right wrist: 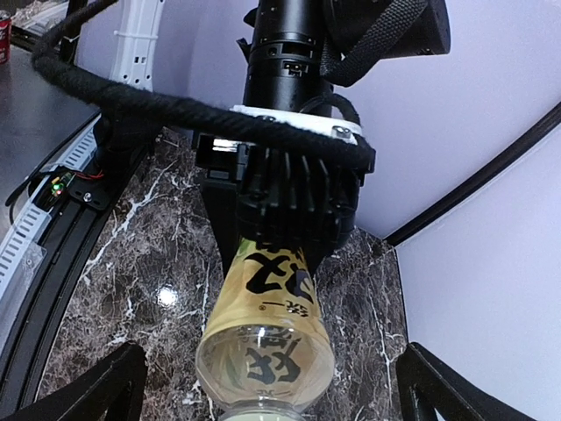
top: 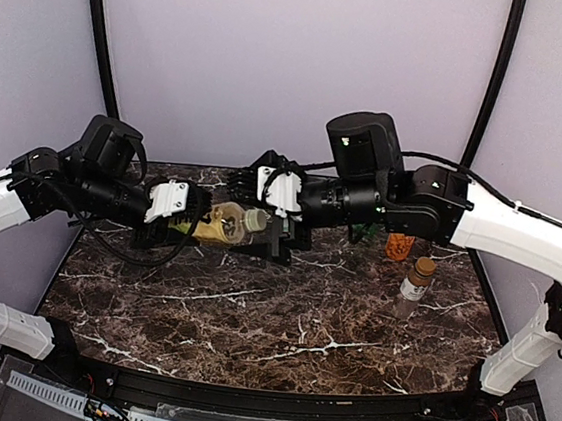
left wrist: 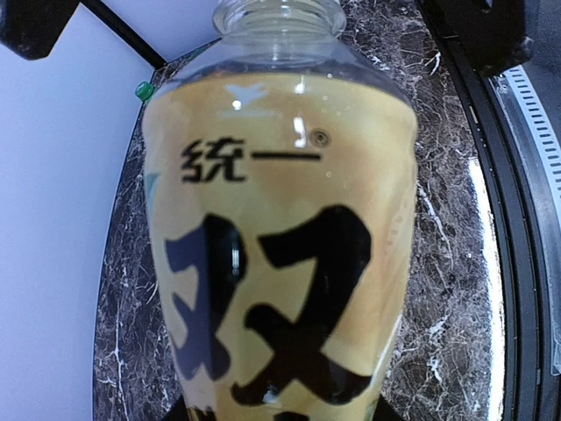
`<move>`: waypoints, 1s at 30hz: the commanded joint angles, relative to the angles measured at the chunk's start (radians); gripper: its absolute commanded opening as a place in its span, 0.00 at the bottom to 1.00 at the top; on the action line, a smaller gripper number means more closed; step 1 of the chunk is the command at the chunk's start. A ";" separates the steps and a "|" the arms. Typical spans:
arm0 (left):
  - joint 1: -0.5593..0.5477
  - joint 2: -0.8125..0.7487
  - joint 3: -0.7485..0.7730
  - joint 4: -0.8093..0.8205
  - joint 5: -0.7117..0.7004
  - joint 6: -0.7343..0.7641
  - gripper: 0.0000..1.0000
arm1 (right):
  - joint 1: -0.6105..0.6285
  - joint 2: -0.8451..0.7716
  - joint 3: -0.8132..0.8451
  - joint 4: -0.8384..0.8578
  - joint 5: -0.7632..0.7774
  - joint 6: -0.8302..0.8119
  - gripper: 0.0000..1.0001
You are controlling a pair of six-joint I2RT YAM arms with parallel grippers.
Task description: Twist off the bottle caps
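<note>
The tall clear bottle with yellow liquid (top: 224, 223) is held lying sideways above the table, its neck pointing right. My left gripper (top: 192, 217) is shut on its body; in the left wrist view the bottle (left wrist: 280, 228) fills the frame, with the left gripper (left wrist: 280, 414) at the bottom edge. My right gripper (top: 275, 232) is open, its fingers standing wide apart on either side of the neck (right wrist: 263, 408). Whether the cap is on cannot be seen. The squat orange bottle (top: 399, 246) and the slim clear bottle (top: 415, 285) stand at the right.
A small green cap (left wrist: 143, 89) shows near the back wall beyond the held bottle; the green bottle itself is hidden in the top view. The dark marble table (top: 249, 328) is walled at the back and sides. A black rail (top: 271, 403) runs along its near edge.
</note>
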 commanded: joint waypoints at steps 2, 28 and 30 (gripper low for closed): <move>-0.003 -0.027 -0.021 0.131 -0.098 -0.009 0.31 | 0.004 -0.064 -0.013 0.084 0.026 0.182 0.99; -0.009 -0.075 -0.292 0.822 -0.590 0.390 0.32 | -0.246 0.117 0.117 0.188 -0.179 1.317 0.63; -0.009 -0.075 -0.290 0.822 -0.587 0.390 0.32 | -0.248 0.120 0.108 0.216 -0.195 1.325 0.58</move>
